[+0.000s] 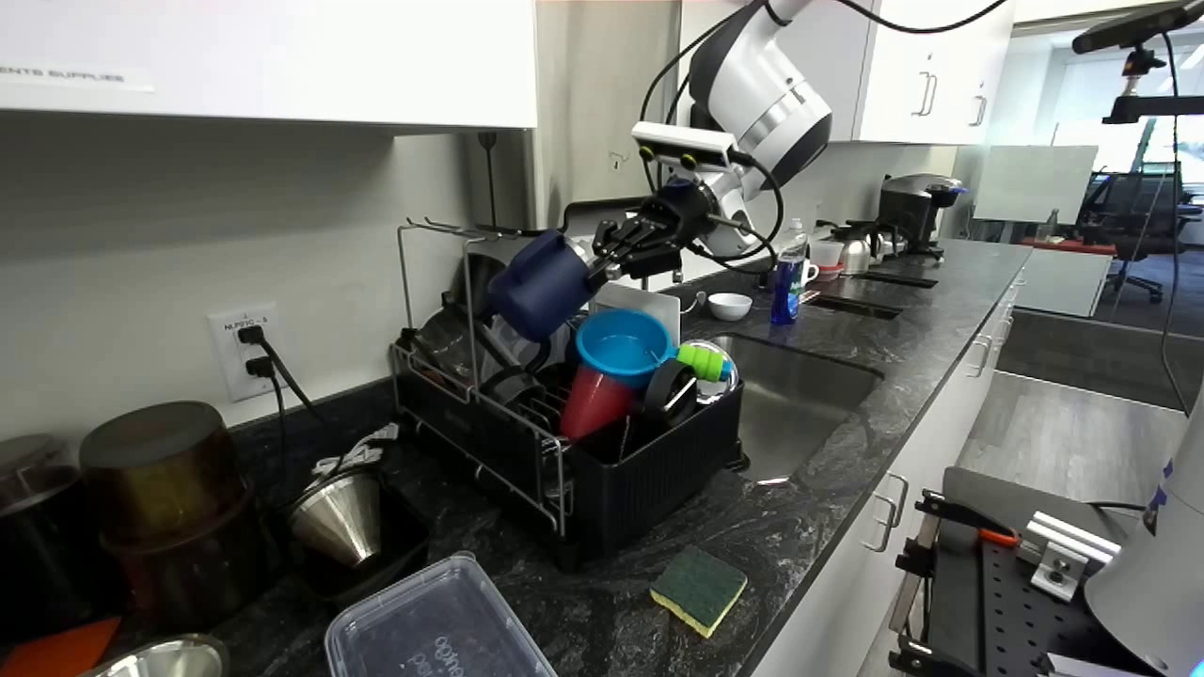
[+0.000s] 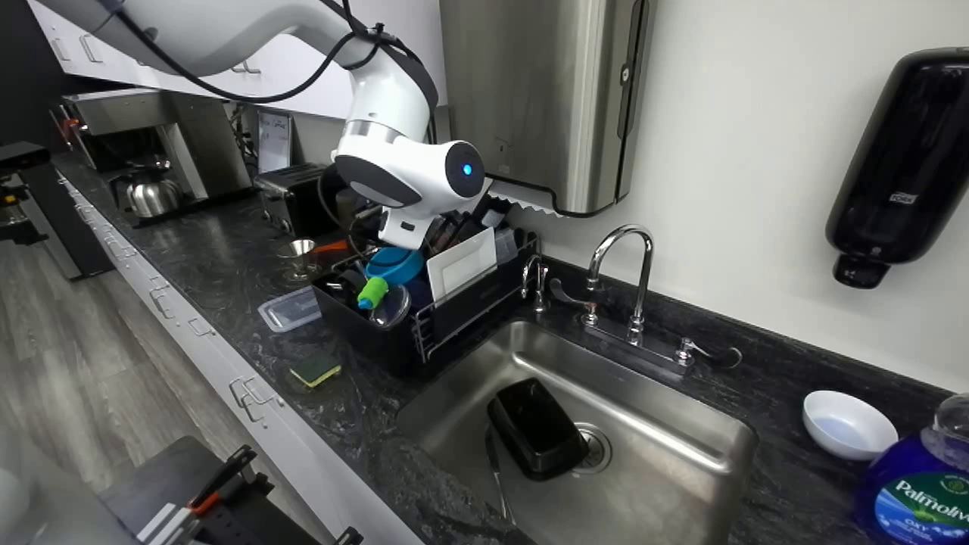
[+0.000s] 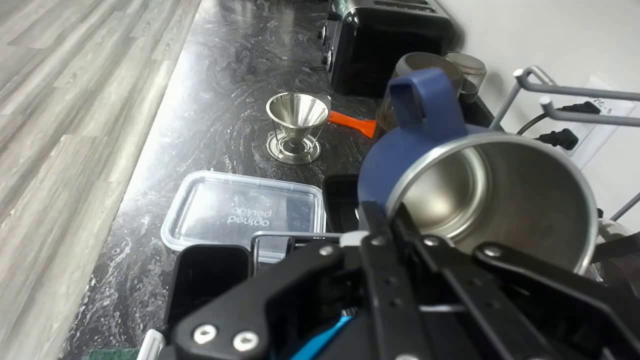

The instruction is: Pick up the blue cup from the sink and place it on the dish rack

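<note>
We have the blue cup point(image 1: 538, 287) gripped over the dish rack point(image 1: 658, 477), not yet set down.
The hand point(image 3: 388, 214) pinches the cup's rim, in the wrist view one tip inside and one outside, and the blue cup hangs tilted above the rack, its mouth turned toward the hand. We judge the pick-up done and the cup clear of the sink point(image 2: 651, 469), where a black container point(image 2: 537, 428) and a slim utensil point(image 2: 493, 454) lie. Left to us, we judge, are lowering it into a gap, letting go and backing off. The light-blue bowl point(image 1: 616, 340) and red cup point(image 1: 594, 404) take up room near it, so we would pick the spot with care; whether the blue cup touches anything in the rack, we cannot tell.
</note>
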